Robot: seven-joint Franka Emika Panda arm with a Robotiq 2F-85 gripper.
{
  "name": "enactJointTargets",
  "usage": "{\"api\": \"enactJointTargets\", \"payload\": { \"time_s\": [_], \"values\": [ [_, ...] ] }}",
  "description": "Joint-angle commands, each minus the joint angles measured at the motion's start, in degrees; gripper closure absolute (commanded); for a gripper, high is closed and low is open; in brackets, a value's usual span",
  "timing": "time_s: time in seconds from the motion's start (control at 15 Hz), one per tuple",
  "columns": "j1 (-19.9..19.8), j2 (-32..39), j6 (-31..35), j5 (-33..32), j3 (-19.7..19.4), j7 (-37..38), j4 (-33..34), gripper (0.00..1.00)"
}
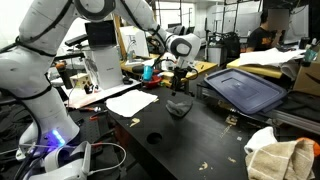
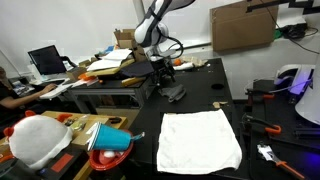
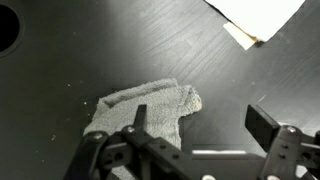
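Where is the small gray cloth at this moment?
In the wrist view the gray cloth lies on the black table, close under the open pincer; a white cloth shows at the upper right.

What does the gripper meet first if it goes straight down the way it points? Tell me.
Most likely the grey cloth, crumpled on the black table right below the open gripper. In the wrist view one finger is over the cloth, the other over bare table. Depth is unclear.

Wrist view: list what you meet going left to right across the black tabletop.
A round hole at the left edge → crumpled grey cloth → corner of a white sheet at the upper right.
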Motion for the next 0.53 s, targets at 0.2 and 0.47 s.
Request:
{"api": "enactJointTargets", "payload": {
  "time_s": [0.2,0.47],
  "values": [
    [4.89,-4.32,12.49,0.44,-5.14,11.92,-14.74,0.0],
    [5.74,-6.08,11.92,1.06,-5.73,14.9,-18.49,0.42]
  ]
}}
